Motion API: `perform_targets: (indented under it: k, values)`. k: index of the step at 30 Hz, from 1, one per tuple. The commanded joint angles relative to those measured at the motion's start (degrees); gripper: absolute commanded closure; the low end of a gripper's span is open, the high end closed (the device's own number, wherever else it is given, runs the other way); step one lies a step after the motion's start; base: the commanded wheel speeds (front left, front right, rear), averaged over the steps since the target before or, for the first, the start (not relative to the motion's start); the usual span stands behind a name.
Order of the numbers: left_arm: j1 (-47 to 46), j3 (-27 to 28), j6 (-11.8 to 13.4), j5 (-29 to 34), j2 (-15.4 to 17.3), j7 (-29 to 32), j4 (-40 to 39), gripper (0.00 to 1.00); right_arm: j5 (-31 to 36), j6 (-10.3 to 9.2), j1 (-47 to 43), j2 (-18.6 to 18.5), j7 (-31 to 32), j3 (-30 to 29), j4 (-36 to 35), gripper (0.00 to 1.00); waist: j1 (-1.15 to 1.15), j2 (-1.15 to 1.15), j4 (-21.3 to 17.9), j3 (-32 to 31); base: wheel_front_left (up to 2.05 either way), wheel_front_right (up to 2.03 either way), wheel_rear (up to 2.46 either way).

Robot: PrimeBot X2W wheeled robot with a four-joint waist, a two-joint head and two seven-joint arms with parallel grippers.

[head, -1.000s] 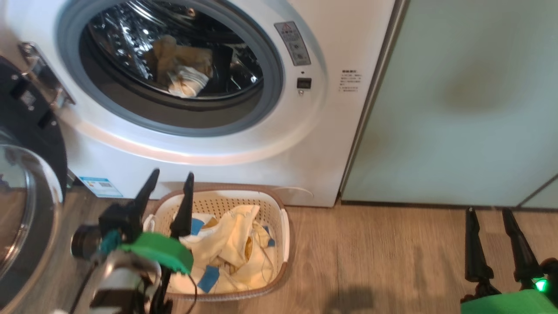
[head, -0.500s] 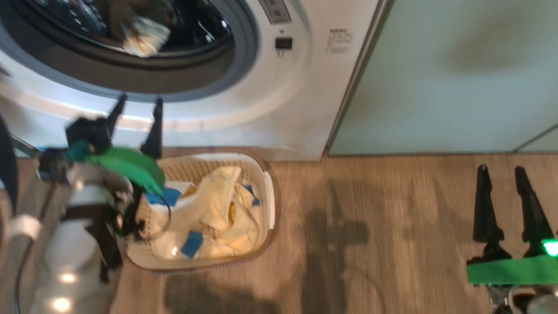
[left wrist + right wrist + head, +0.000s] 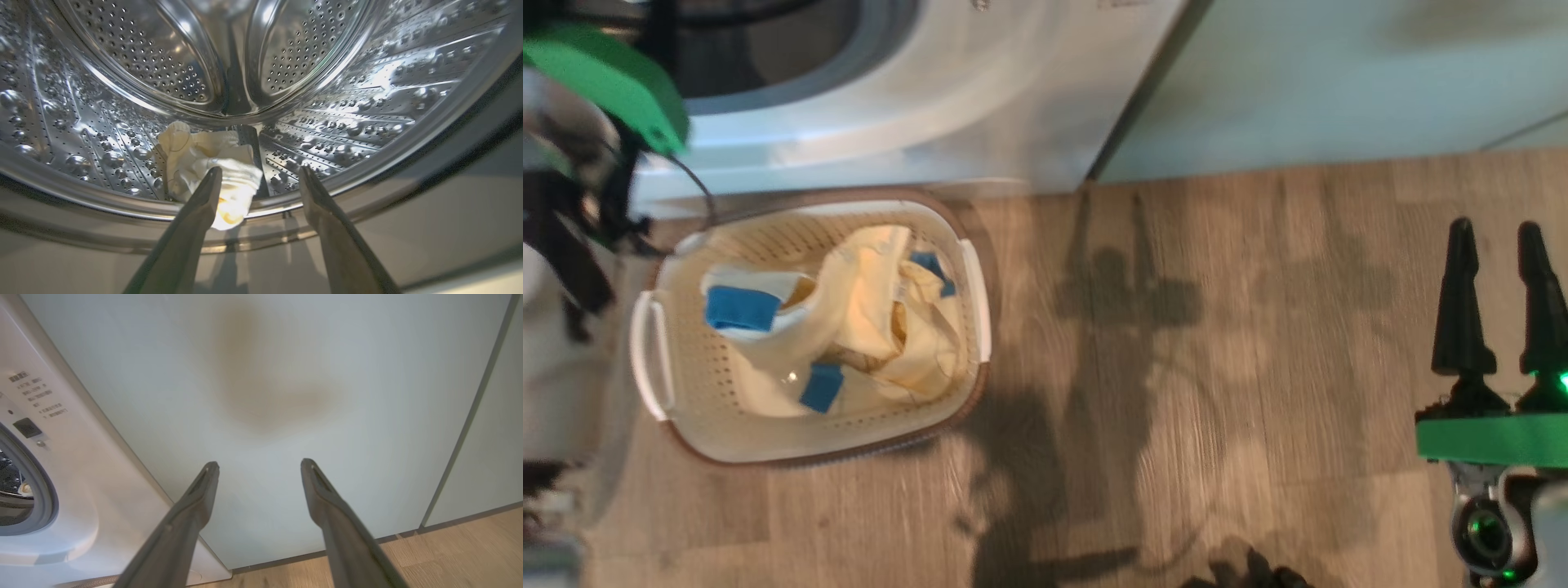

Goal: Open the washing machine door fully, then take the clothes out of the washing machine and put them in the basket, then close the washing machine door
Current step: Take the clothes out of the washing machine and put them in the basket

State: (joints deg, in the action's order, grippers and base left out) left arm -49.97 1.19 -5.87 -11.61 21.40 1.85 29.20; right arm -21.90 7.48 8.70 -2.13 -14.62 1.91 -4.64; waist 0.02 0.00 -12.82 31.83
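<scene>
Clothes (image 3: 849,318) of pale yellow with bright blue patches lie heaped inside the basket (image 3: 768,445), covering most of its bottom and staying below its brown rim. The basket stands on the wooden floor (image 3: 1217,367), just in front of the washing machine (image 3: 947,90), whose white front and grey gasket cross the top of the head view. Inside the steel drum (image 3: 367,94) a smaller pale cloth (image 3: 196,159) lies crumpled on the drum's low side, close to the front lip. The left gripper (image 3: 259,169) points into the drum mouth with its two fingers spread wide and nothing between them. In that wrist view one finger overlaps the cloth's near edge, and whether it touches cannot be told. In the head view the left arm's green band (image 3: 613,77) is blurred at the upper left, above the basket's left handle. The right gripper (image 3: 1495,227) hangs at the lower right over bare floor, well apart from the basket, its jaws spread wide and empty. Its wrist view looks at a pale green cabinet panel (image 3: 286,396) beside the washing machine, with a brownish blotch on the panel. Dark shadows fall on the floorboards between the basket and the right gripper
</scene>
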Motion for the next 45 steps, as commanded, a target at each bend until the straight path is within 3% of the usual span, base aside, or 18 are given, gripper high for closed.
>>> perform_targets:
  k: [1,15,27,28,29,30,31,32,38,45]
  values:
    - [-2.1,1.1,-0.1,0.1,3.8,0.9,-1.3,0.0,-0.5,0.01,0.8,-0.8,-0.4,1.1,-1.9,0.0,-0.02,0.0,-1.7,2.1,0.0,0.0,0.0]
    - [-14.8,-3.1,-1.5,-1.9,13.9,18.5,1.1,0.0,-5.2,0.01,3.2,-0.8,-0.4,2.8,-1.8,0.0,-0.02,0.0,-6.2,7.5,0.0,0.0,0.0]
    - [-18.2,-6.4,-0.7,-0.7,18.6,29.6,3.0,0.0,-7.0,0.01,3.2,-0.8,-0.4,3.7,-1.7,0.0,-0.02,0.0,-8.3,8.7,0.0,0.0,0.0]
    - [-18.4,-6.7,-0.7,-0.5,18.8,30.7,3.2,0.04,-7.0,0.01,3.3,-0.8,-0.4,3.7,-1.7,0.0,-0.02,0.0,-8.4,8.8,0.0,0.0,0.0]
    - [-18.5,-7.0,-0.4,-0.3,18.9,32.0,3.4,0.35,-7.1,0.01,3.3,-0.8,-0.4,3.7,-1.6,0.0,-0.02,0.0,-8.4,8.8,0.0,0.0,0.0]
    - [-18.6,-7.3,-0.4,-0.1,19.0,33.2,3.5,0.57,-7.1,0.01,3.4,-0.8,-0.4,3.7,-1.6,0.0,-0.02,0.0,-8.4,8.8,0.0,0.0,0.0]
    - [-18.8,-7.5,-0.3,-0.1,18.9,34.2,3.3,0.88,-7.1,0.01,3.4,-0.8,-0.4,3.6,-1.6,0.0,-0.02,0.0,-8.4,8.9,0.0,0.0,0.0]
    - [-19.0,-7.6,-0.1,-0.1,18.9,34.8,3.0,1.0,-7.2,0.01,3.5,-0.8,-0.4,3.5,-1.6,0.0,-0.02,0.0,-8.4,9.0,0.0,0.0,0.0]
    - [-18.8,-8.5,0.9,0.3,19.0,37.0,0.5,1.0,-7.5,0.01,4.1,-0.8,-0.4,3.3,-1.7,0.0,-0.02,0.0,-8.3,9.5,0.0,0.0,0.0]
    - [-17.9,-7.5,3.3,0.6,18.7,28.8,-3.2,1.0,-7.6,0.01,4.6,-0.8,-0.4,2.8,-1.5,0.0,-0.02,0.0,-7.7,9.3,0.0,0.0,0.0]
